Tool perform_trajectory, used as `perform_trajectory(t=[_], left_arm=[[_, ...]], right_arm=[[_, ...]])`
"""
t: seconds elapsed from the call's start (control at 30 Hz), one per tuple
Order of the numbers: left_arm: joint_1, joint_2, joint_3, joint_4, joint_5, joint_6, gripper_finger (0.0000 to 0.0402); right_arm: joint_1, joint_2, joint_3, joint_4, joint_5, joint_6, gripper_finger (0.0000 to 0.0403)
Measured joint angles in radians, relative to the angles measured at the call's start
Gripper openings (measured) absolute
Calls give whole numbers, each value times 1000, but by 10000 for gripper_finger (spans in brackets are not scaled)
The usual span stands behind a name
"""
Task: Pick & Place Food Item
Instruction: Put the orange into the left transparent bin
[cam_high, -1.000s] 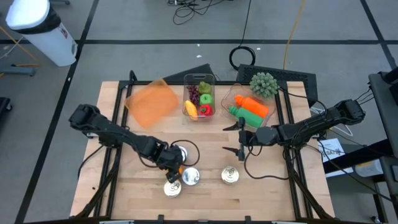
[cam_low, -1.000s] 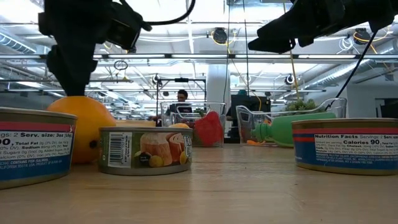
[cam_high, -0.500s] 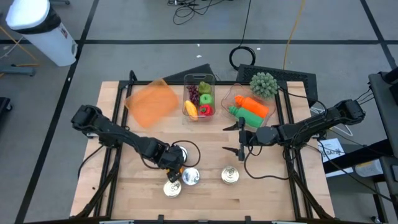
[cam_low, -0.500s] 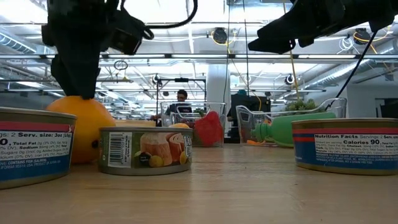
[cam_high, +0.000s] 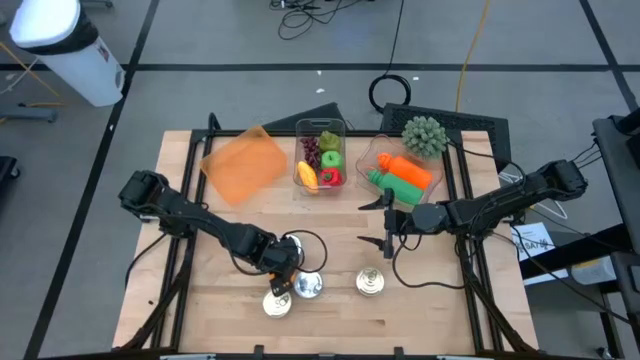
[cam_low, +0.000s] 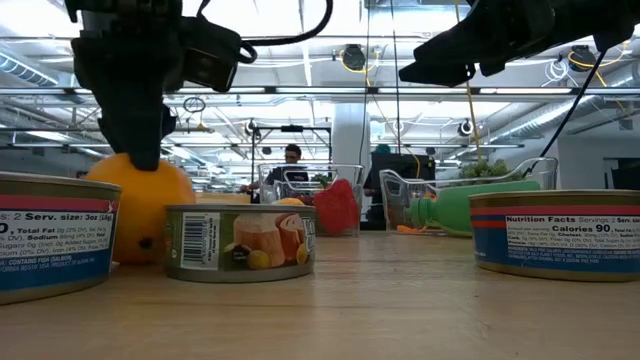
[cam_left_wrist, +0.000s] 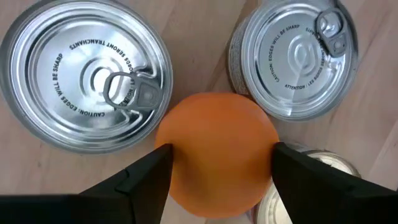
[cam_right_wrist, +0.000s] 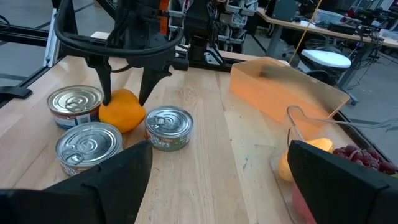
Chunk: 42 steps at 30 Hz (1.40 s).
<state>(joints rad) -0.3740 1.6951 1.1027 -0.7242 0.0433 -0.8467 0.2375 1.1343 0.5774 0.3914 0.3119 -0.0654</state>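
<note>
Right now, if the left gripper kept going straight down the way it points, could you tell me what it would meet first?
The orange: the left gripper points down at it, a finger on each side. The table lies beneath.

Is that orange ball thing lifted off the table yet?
No. In the low view the orange sits on the wooden table, with the left gripper open around its sides.

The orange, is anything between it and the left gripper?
Nothing visible. The left gripper has open fingers on either side of the orange, which sits on the table between three cans.

Bright overhead light, perhaps slight glare.
</note>
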Motion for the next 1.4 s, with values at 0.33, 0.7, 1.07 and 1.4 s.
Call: perform_trajectory(t=[0.33, 0.7, 1.07, 1.4], left_arm=[[1, 1, -2, -30, 27, 23, 148], [12, -3, 1, -250, 19, -80, 141], [48, -47, -9, -379, -210, -64, 143], [120, -60, -3, -385, -308, -46, 222]], right_arm=[[0, 0, 0, 0, 0, -1, 357], [0, 0, 0, 0, 0, 0, 357], [0, 0, -1, 2, 0, 1, 357], [0, 0, -1, 9, 0, 0, 357]])
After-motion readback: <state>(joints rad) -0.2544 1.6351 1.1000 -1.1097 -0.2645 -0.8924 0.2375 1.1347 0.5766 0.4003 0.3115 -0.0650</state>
